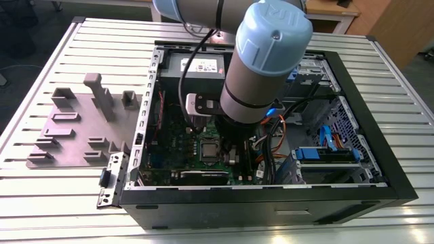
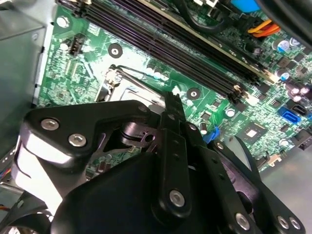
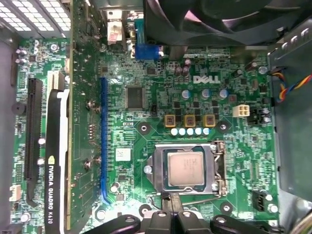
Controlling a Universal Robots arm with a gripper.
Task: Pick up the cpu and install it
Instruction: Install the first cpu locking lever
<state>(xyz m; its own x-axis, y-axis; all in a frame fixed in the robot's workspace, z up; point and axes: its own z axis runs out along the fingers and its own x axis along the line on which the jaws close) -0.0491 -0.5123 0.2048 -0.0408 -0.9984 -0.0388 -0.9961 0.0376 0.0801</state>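
1. while the arm [image 1: 261, 66] reaches down into the open computer case [image 1: 271, 203] on the slatted metal table [image 1: 61, 203], its lower end sits over the green motherboard [image 1: 173, 137] inside the case.
2. the cpu [image 3: 185, 168] lies flat in its socket [image 3: 157, 170] on the motherboard in the first wrist view, silver-grey lid up, framed by the metal socket bracket; in the exterior view it shows as a small grey square [image 1: 207, 150] just below the arm's lower end.
3. the gripper [image 3: 170, 217] hangs just beside the cpu's edge in the first wrist view, its black fingers [image 3: 163, 222] close together; nothing is seen held between them, and they are fully clenched.
4. in the second wrist view the gripper's black linkage [image 2: 170, 146] covers most of the socket, with the memory slots [image 2: 161, 39] running diagonally beyond it.
5. a graphics card [image 3: 56, 161] stands in a slot well apart from the socket in the first wrist view, and a black fan [image 3: 214, 19] sits on the far side of the board.
6. on the exterior view's left, outside the case, a grey-purple fixture plate [image 1: 74, 132] with raised blocks rests on the table.
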